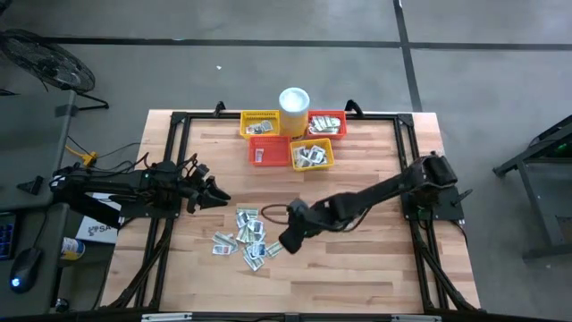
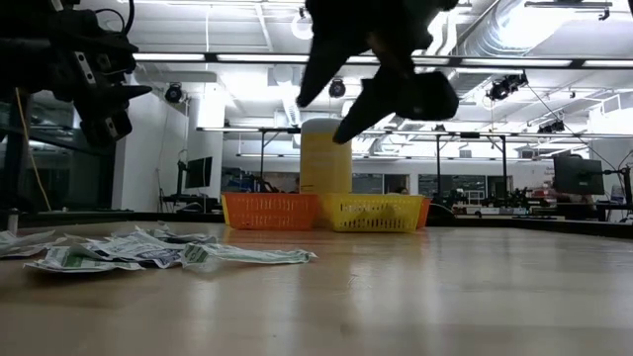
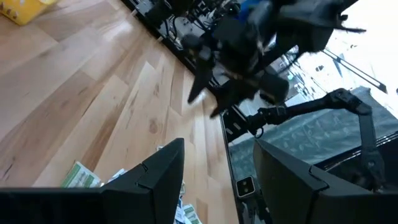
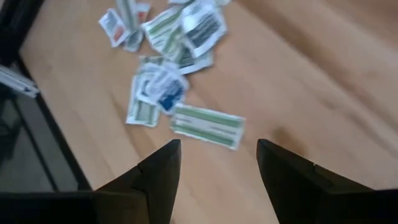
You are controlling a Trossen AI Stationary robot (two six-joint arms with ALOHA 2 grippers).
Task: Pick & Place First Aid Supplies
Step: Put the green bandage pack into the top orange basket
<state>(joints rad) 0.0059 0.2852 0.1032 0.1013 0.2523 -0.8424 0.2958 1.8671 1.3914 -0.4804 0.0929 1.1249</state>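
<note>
Our right gripper [image 4: 217, 163], jaws wide and empty, hovers over the table. A green-striped sachet [image 4: 207, 126] lies just ahead of our fingertips at the edge of the sachet pile [image 1: 248, 237], its long axis crossing the jaw gap. The left gripper [image 1: 213, 191] waits open, farther off.

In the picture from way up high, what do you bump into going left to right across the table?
Left gripper with open fingers, scattered pile of small flat white and green sachets, right gripper with open fingers, right arm's dark base.
</note>
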